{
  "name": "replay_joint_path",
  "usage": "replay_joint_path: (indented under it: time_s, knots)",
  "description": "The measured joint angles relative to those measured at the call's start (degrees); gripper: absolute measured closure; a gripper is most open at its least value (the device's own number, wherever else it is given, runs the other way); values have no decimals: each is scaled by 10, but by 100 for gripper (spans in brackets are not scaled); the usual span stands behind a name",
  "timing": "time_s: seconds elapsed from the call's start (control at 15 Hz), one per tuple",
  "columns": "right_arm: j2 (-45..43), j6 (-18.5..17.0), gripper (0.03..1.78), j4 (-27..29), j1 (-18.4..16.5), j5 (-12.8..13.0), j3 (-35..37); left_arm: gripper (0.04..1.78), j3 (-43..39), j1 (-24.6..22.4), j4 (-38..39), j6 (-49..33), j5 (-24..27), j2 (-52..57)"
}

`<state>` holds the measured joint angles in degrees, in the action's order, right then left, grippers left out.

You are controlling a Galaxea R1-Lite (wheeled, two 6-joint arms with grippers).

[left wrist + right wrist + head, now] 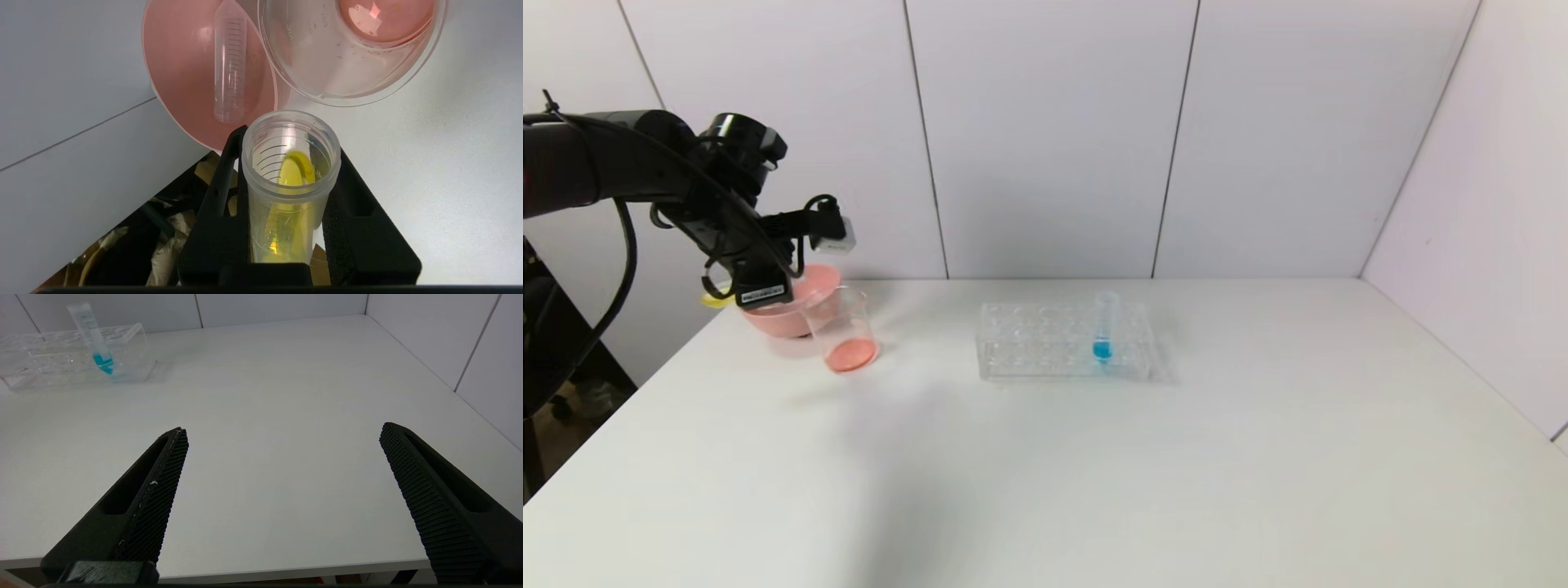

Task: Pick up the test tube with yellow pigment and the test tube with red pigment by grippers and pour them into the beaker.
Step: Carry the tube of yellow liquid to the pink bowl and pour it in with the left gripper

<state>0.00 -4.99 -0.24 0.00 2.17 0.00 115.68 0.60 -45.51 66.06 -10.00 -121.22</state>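
Observation:
My left gripper (pixel 761 287) is at the table's far left, shut on the test tube with yellow pigment (pixel 291 175). The tube is tipped toward lying flat, and its yellow liquid runs along the wall toward its open mouth. The mouth is short of the beaker (pixel 310 61), which holds red-orange liquid at its bottom and stands next to the pink bowl in the head view (pixel 843 331). A yellow tip (pixel 715 300) shows behind the gripper. No tube with red liquid shows. My right gripper (pixel 282 428) is open and empty over the table's near edge, out of the head view.
A pink bowl (pixel 179 81) beside the beaker holds an empty clear tube (pixel 229 65). A clear many-holed rack (pixel 1045 347) stands mid-table with a blue-liquid tube (pixel 1104 327) upright in it. The white table (pixel 1176 457) meets wall panels behind and at the right.

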Motion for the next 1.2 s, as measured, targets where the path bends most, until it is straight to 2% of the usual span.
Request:
replay_joint_path:
  time_s: [0.4, 0.8, 1.2]
  knots:
    - [0, 0, 10, 0, 0, 0, 0, 132, 0, 19, -7, 0, -63, -8]
    - [0, 0, 10, 0, 0, 0, 0, 132, 2, 43, -7, 0, -156, -17]
    - [0, 0, 10, 0, 0, 0, 0, 132, 3, 57, -10, 2, -218, -21]
